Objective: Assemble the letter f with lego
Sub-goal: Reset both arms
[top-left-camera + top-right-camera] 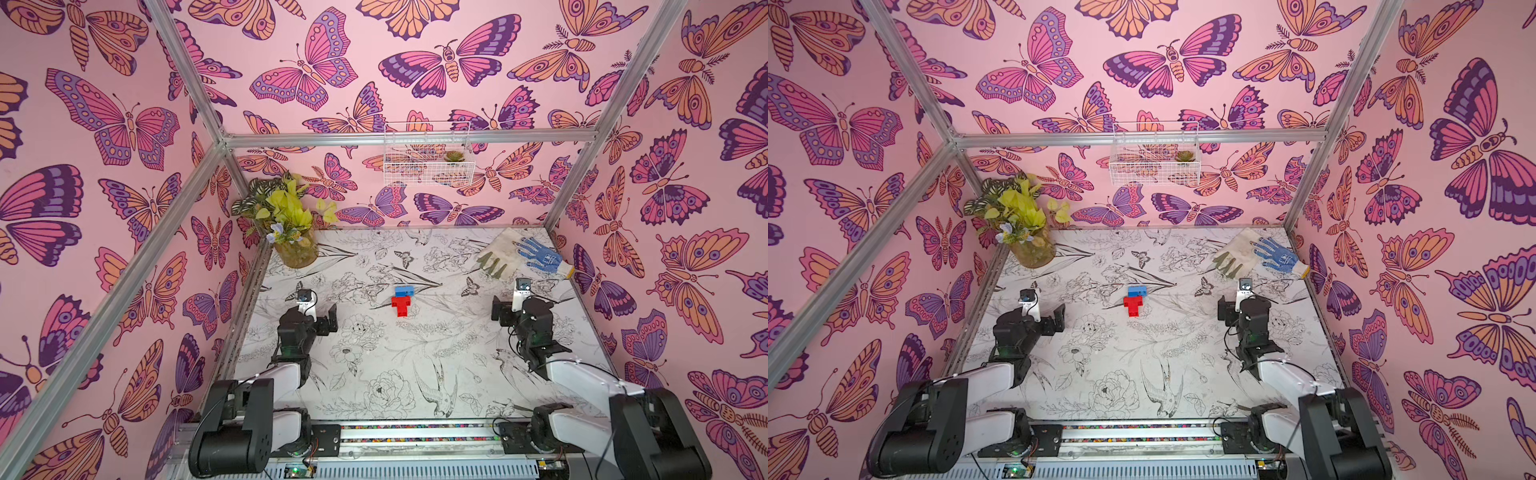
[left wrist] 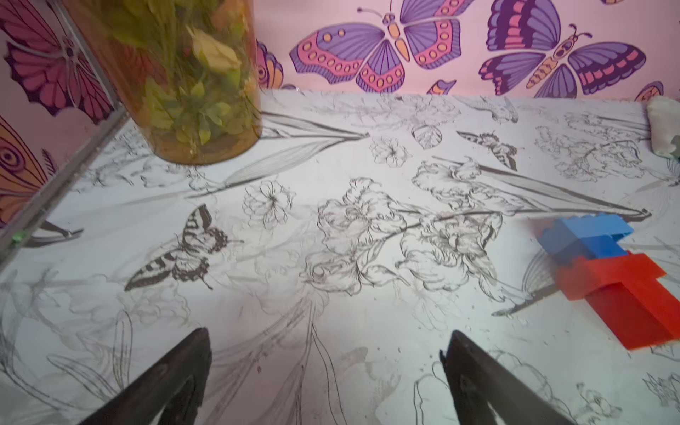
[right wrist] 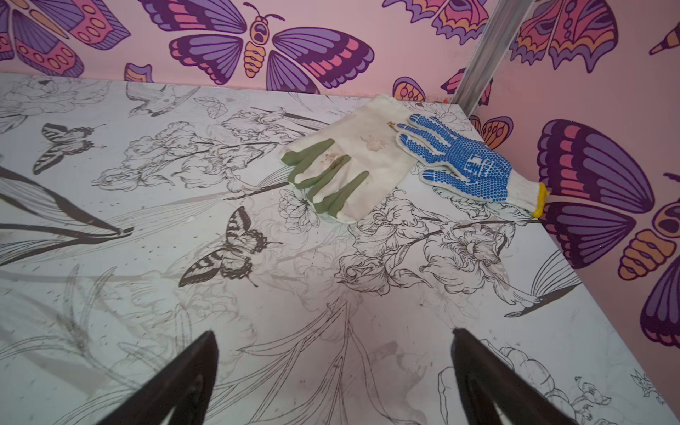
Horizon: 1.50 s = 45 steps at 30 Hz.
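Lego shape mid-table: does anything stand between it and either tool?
Nothing visible does. The lego shape lies alone on the table, only bare surface between it and the open left tool and right tool. The plant vase and gloves sit in the far corners, off both paths.

Red-and-blue letter f (image 1: 1133, 301) on table (image 1: 1100, 357), gloves (image 1: 1246, 249) far corner

Two red bricks (image 1: 401, 307), two blue bricks (image 1: 404, 291), two gloves (image 1: 500, 251), one vase (image 1: 296, 251).
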{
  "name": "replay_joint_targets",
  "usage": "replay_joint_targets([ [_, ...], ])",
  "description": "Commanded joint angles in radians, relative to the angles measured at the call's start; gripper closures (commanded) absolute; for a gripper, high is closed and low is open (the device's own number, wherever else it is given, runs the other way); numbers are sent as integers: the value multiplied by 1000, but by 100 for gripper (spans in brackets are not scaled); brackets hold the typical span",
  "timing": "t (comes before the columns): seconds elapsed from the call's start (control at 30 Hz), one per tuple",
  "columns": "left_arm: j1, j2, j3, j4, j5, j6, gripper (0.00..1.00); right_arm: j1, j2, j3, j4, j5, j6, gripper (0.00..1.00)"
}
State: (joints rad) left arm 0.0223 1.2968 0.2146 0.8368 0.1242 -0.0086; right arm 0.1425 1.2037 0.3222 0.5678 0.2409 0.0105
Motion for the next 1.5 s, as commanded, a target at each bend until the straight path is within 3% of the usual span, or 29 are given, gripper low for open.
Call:
replay_joint_targets([
  [0.0, 9, 117, -24, 238, -38, 26, 0, -52, 80, 3, 187, -37, 5, 1],
  [0.13, 9, 280, -25, 424, -28, 35, 0, -70, 206, -4, 314, -48, 9, 1],
  [0.27, 9, 221, 24, 237, -56, 24, 0, -74, 317, 25, 370, -100, -9, 1],
  [0.33, 9, 256, 39, 267, -40, 31, 0, -75, 315, 19, 385, -90, -4, 1],
  [0.43, 9, 220, 75, 143, -40, 30, 0, -75, 290, 36, 305, -71, 2, 1],
  [0.5, 8, 241, 68, 185, -38, 31, 0, -73, 298, 28, 343, -23, 16, 1],
  [0.57, 9, 242, 67, 195, -48, 26, 0, -77, 299, 70, 262, -8, 36, 1],
  [0.87, 8, 240, 85, 158, -52, 26, 0, -99, 298, 72, 248, -51, 43, 1],
  [0.97, 12, 230, 158, 29, -22, 34, 0, -100, 298, 73, 248, -51, 43, 1],
  [1.07, 11, 252, 143, 97, -35, 37, 0, -99, 298, 72, 248, -51, 43, 1],
  [1.47, 16, 242, 166, 31, -57, 16, 0, -99, 298, 73, 248, -51, 43, 1],
])
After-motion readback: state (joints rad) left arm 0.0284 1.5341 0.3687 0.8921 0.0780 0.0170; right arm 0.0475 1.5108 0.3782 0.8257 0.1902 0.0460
